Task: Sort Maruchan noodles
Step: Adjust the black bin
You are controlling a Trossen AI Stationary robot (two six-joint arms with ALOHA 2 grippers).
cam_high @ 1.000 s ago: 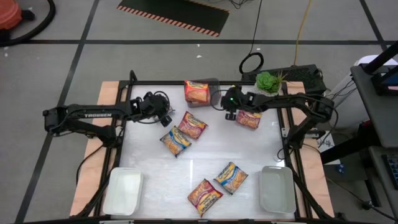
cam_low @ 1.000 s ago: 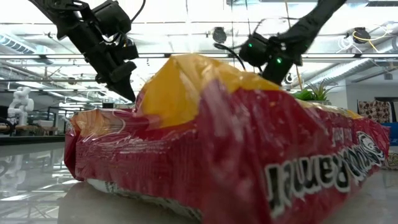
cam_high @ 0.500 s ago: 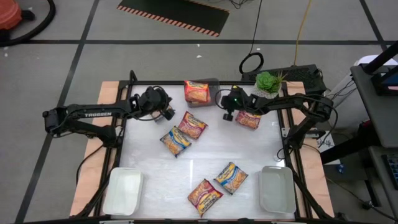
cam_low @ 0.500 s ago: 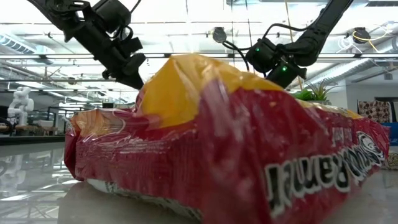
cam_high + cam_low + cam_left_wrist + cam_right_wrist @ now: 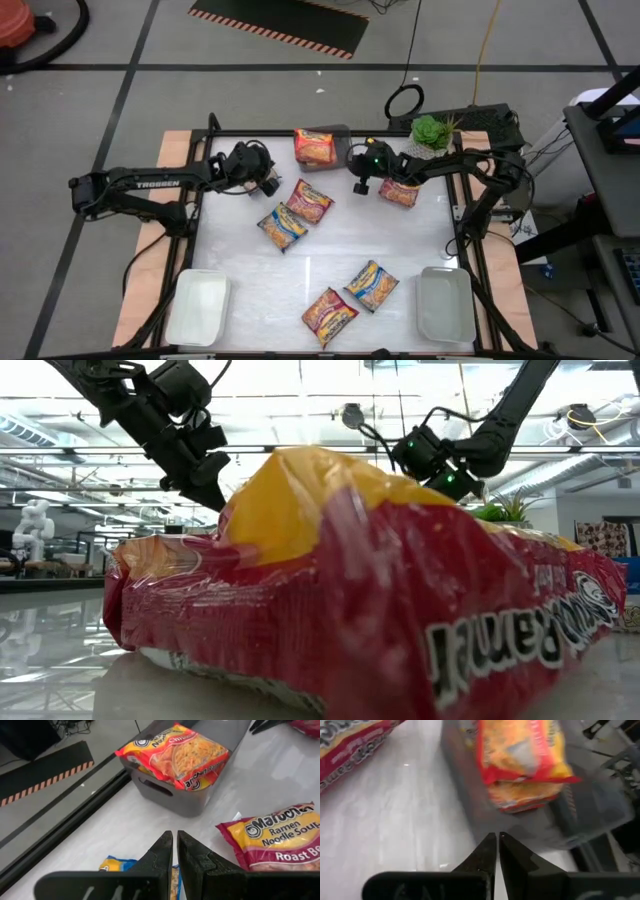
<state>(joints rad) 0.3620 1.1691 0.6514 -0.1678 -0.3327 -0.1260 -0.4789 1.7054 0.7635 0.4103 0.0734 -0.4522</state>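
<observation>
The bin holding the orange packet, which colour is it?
The bin is grey, clearest in the left wrist view.

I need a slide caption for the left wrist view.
Left tool, shut and empty, faces the grey bin topped with an orange noodle packet.

Robotics lab: hazard-striped floor mat [image 5: 280,27], loose cables [image 5: 487,45], exposed ceiling ducts [image 5: 300,455].
</observation>
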